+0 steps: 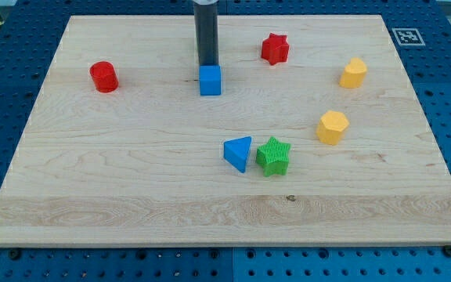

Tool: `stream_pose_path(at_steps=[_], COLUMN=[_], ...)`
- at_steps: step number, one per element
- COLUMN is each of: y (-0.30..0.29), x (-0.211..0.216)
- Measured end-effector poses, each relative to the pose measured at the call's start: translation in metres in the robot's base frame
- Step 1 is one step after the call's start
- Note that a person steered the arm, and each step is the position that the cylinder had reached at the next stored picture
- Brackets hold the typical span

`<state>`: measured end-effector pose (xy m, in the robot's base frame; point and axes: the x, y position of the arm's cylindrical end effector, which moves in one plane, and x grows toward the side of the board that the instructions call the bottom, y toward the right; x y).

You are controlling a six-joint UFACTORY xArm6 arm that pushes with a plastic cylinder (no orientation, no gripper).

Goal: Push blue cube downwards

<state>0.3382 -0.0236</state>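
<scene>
So there's no hand on this rig, nothing to open or close, just the dark rod (207, 31) coming down from the view's top. My tip (207, 64) sits right at the top edge of the blue cube (211, 80), on the side toward the view's top. It looks like it's touching, though I can't tell for sure from this angle. The tip holds nothing.

The blue cube is in the upper middle of the wooden desk (131, 180), a bit left of center. A red cylinder (103, 77) sits well apart toward the view's left, and a red star (274, 48) is up toward the view's right. Further right there are two yellow blocks, one near the edge (353, 73) and one lower (333, 127). The lower one looks hexagonal, the other heart-shaped.

Below the cube, well apart from it, a blue triangle (239, 153) and a green star (273, 155) sit just beside each other, maybe touching.
</scene>
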Motion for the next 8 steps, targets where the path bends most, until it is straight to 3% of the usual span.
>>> stream_pose_path(at_steps=[5,8], y=[0.013,-0.011], x=[0.020,0.022])
